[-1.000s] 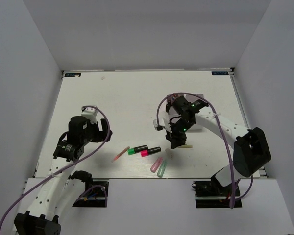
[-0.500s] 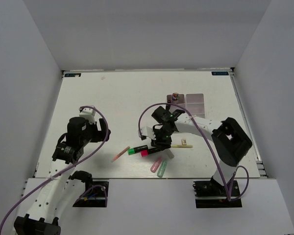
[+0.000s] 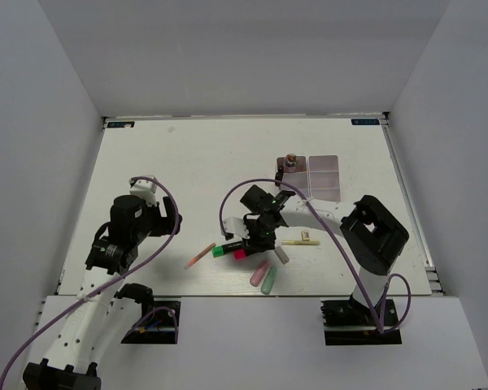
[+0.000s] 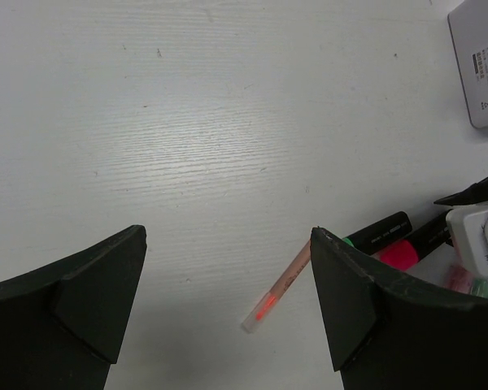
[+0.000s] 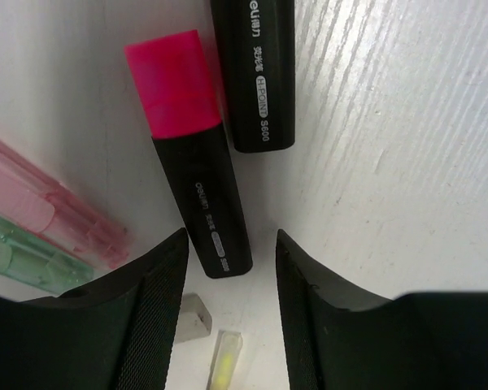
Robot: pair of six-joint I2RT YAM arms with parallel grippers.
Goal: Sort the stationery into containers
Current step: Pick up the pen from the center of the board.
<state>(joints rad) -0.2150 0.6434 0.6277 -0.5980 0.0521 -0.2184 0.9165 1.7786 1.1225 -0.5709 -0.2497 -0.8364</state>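
a white table (image 3: 187, 162) with a faint wood grain fills the floor of a plain booth, closed in by pale grey walls on the left, right and far sides. the trays (image 3: 324, 177), white with pale lilac insides, sit at the far right of the table, well apart from the loose pieces. those pieces lie in a cluster near the front edge, at the middle. the pink-ended marker (image 5: 197, 162) is black with a bright pink cap and small white lettering. it lies just beside the green-ended marker (image 3: 228, 248), also black. left of both is a thin pink pen (image 4: 278, 286), alone on bare table. nearer the front lie a pink eraser (image 3: 259, 272) and a green eraser (image 3: 268, 281), side by side, both see-through capsules. a pale yellow clip (image 3: 301, 241) lies to the right of the cluster. the right gripper (image 5: 229, 244) hangs low over the pink-ended marker, jaws half apart and straddling its black end, a clear gap on one side only. the left gripper (image 4: 228, 244) is spread wide above bare table, holding nothing.
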